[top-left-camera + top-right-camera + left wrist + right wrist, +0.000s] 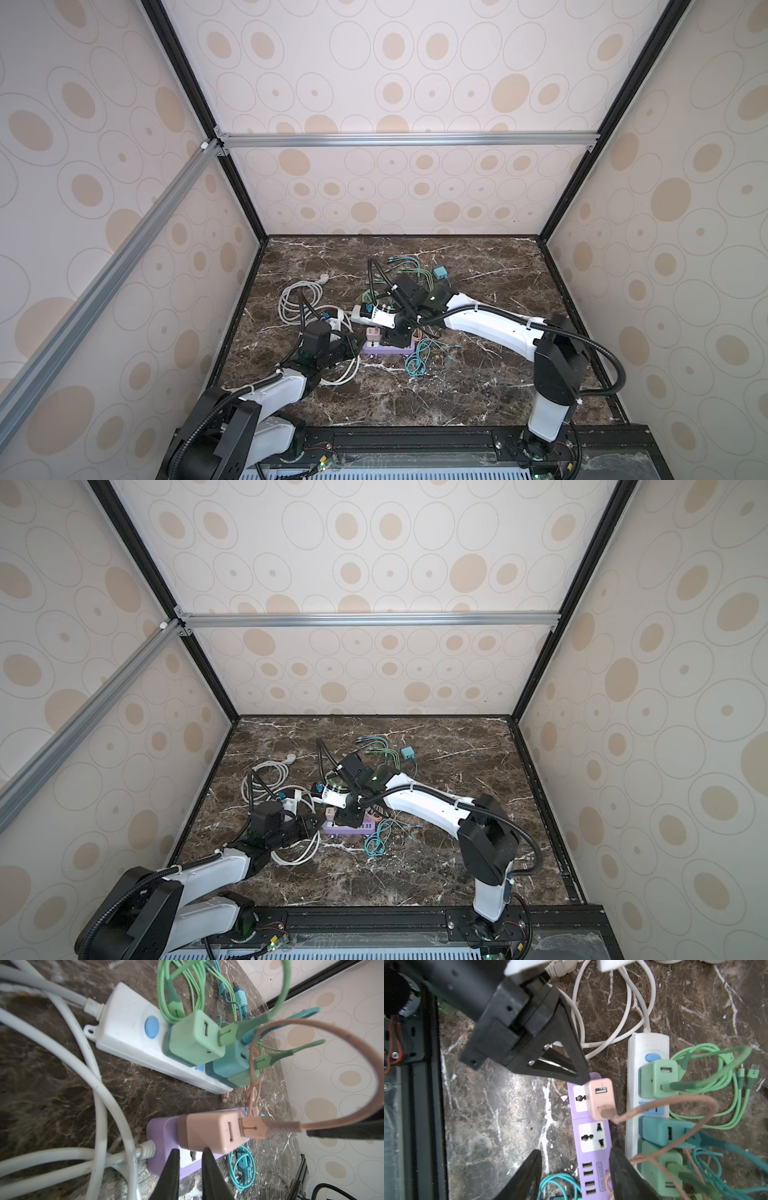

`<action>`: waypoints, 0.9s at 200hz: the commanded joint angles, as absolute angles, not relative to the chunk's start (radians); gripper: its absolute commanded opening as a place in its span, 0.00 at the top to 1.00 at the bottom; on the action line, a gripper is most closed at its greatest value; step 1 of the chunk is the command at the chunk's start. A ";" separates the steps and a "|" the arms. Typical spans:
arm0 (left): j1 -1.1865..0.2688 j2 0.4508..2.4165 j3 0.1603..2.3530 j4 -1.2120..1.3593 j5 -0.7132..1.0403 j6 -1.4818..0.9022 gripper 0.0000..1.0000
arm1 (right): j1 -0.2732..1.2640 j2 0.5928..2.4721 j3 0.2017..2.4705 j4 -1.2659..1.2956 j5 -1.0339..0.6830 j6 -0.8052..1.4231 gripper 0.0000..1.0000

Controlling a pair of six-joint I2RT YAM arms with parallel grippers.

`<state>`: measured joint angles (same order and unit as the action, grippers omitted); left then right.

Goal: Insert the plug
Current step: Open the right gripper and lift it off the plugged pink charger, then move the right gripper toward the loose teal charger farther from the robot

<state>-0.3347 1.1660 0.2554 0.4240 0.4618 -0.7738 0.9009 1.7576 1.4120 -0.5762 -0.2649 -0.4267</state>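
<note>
The pink plug (607,1113) is found seated in the pink adapter (601,1093) on the purple strip (583,1118), at frame centre. The right gripper (575,1159) is seen released, its fingers spread astride the strip. The left gripper (191,1152) is seen nearly clenched at the adapter's base, with nothing grasped.

No legible text or labels.
</note>
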 commanded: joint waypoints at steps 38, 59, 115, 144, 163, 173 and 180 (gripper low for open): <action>-0.289 1.046 0.326 0.296 0.448 -0.719 0.69 | 0.795 1.517 1.204 -0.359 -0.462 -0.268 0.40; -0.275 1.026 0.346 0.240 0.426 -0.698 0.55 | 0.722 1.458 1.145 -0.259 -0.532 -0.191 0.40; -0.258 0.994 0.374 0.203 0.385 -0.681 0.41 | 0.546 1.439 1.071 -0.074 -0.359 -0.015 0.37; -0.256 0.979 0.382 0.186 0.374 -0.674 0.35 | 0.491 1.557 1.181 -0.181 -0.156 -0.012 0.36; -0.255 0.950 0.391 0.159 0.358 -0.671 0.32 | 0.457 1.658 1.271 -0.249 -0.046 -0.036 0.36; -0.254 0.927 0.394 0.143 0.352 -0.667 0.30 | 0.447 1.722 1.330 -0.296 0.019 -0.061 0.36; -0.253 0.910 0.396 0.128 0.345 -0.662 0.28 | 0.436 1.766 1.373 -0.326 0.054 -0.072 0.36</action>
